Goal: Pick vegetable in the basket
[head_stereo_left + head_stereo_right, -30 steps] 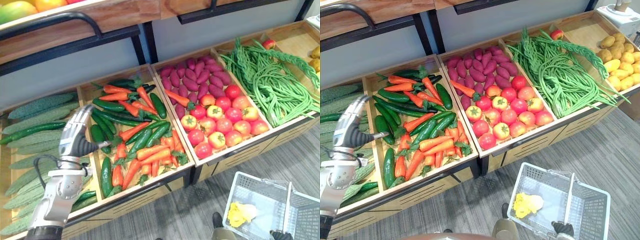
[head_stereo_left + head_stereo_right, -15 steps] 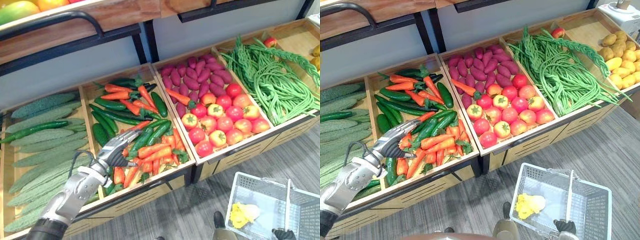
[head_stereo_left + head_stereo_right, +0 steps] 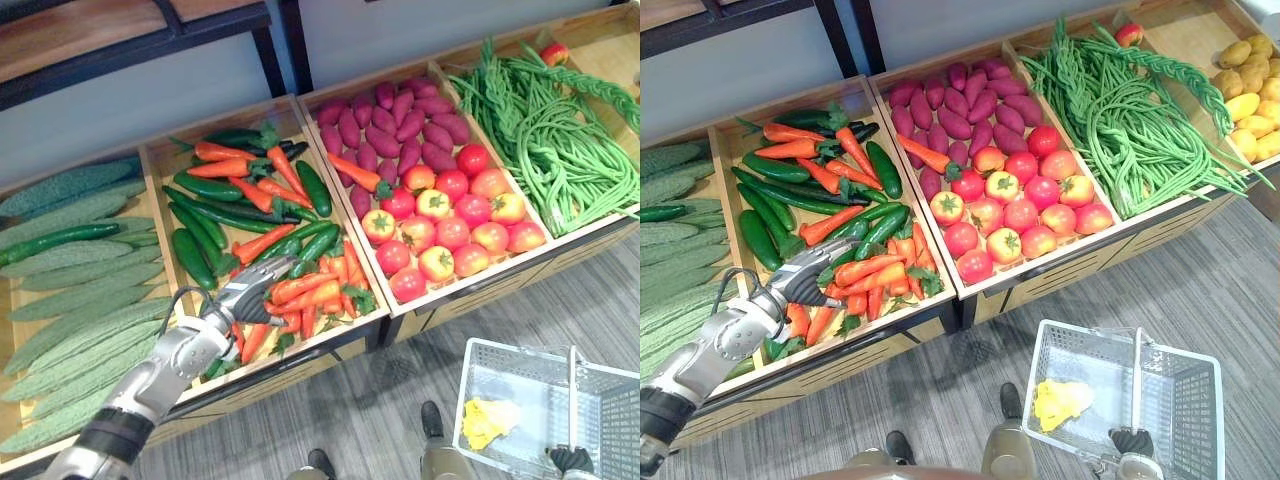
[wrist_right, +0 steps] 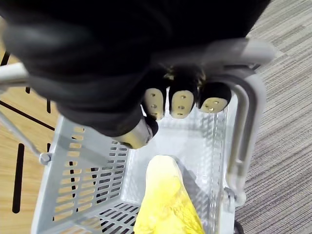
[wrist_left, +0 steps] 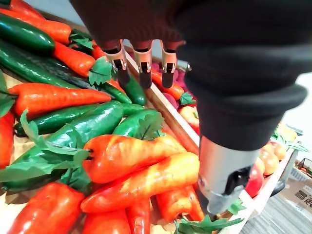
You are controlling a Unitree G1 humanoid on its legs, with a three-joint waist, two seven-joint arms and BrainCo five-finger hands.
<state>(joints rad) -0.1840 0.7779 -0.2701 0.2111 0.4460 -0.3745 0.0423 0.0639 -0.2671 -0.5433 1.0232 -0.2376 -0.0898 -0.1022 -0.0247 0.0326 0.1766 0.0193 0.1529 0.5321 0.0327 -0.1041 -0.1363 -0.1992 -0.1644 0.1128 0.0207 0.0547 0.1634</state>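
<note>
My left hand (image 3: pixel 252 295) hovers low over the orange carrots (image 3: pixel 305 295) at the front of the carrot and cucumber crate (image 3: pixel 300 352). In the left wrist view its fingers (image 5: pixel 141 63) are straight and spread above the carrots (image 5: pixel 126 153) and dark green cucumbers (image 5: pixel 83 124), holding nothing. My right hand (image 3: pixel 1130 440) holds the light grey plastic basket (image 3: pixel 1042 345) by its handle (image 4: pixel 243 126) over the floor at the lower right, fingers (image 4: pixel 183 100) curled round the bar. A yellow item (image 4: pixel 165 204) lies inside the basket.
Bumpy green gourds (image 3: pixel 70 270) fill the crate to the left. To the right are purple sweet potatoes (image 3: pixel 400 125) and tomatoes (image 3: pixel 440 225) in one crate, then long beans (image 3: pixel 560 150) and potatoes (image 3: pixel 1250 100). Grey carpet (image 3: pixel 940 400) lies in front of the stand.
My left hand has swung right from the gourd crate to above the front carrots and lowered. The camera has tilted down. The basket stays in my right hand.
</note>
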